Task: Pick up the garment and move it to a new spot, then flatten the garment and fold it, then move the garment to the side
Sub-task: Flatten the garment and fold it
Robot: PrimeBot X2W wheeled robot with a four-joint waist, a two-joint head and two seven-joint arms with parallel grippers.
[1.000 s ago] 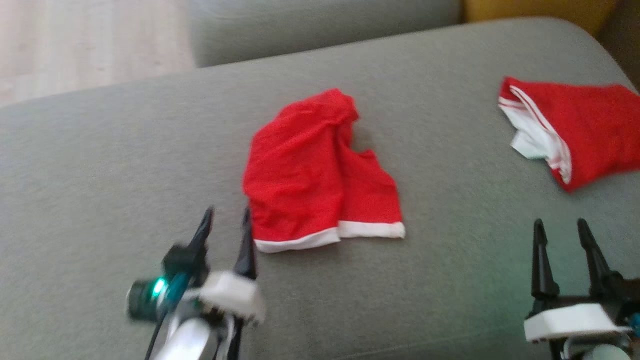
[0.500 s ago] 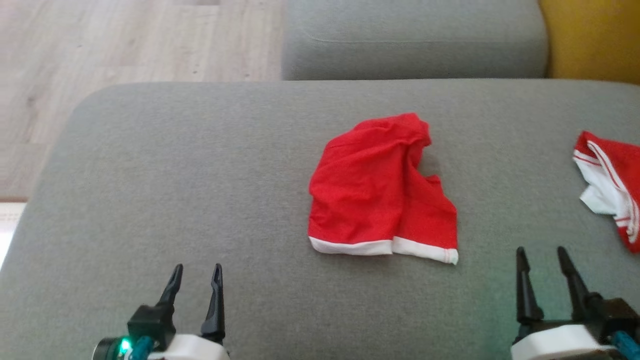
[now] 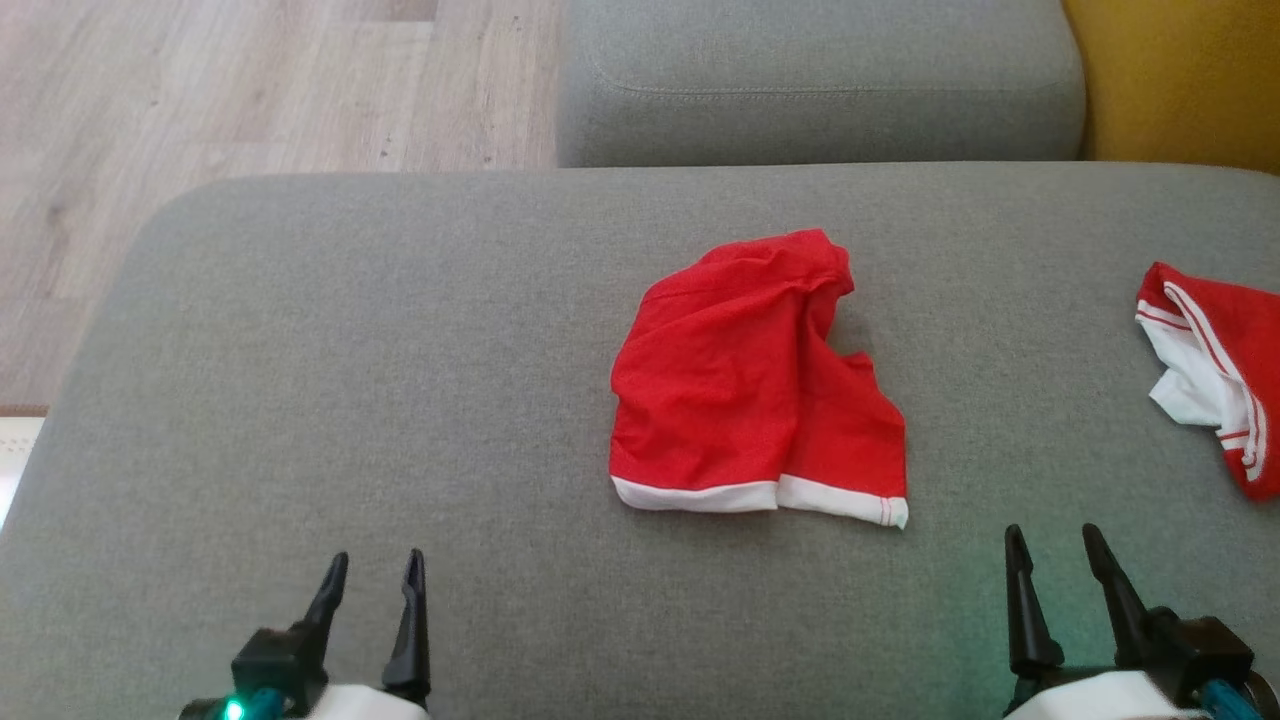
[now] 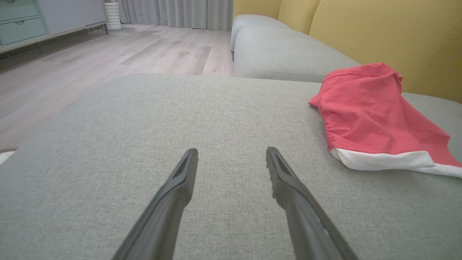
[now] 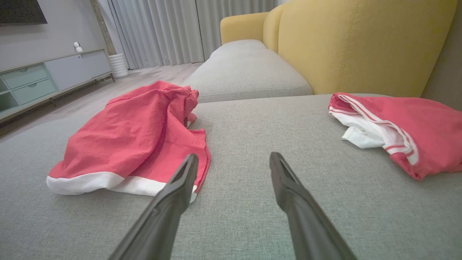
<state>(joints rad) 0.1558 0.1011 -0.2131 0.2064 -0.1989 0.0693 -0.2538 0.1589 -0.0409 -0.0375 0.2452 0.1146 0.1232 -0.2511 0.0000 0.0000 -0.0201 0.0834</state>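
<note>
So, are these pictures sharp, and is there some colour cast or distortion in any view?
Head view: sharp, soft even light, a faint green tint on the grey cushion beside the right pincer. Left wrist view: wide-angle stretch, the left pincer looms large and a bit soft. Right wrist view: the red garment looks paler, pinkish, with a small shadow in its folds.

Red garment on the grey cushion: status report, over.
Left and right jaws open, empty. Red garment rumpled ahead, lying free. Second garment apart, far right.
</note>
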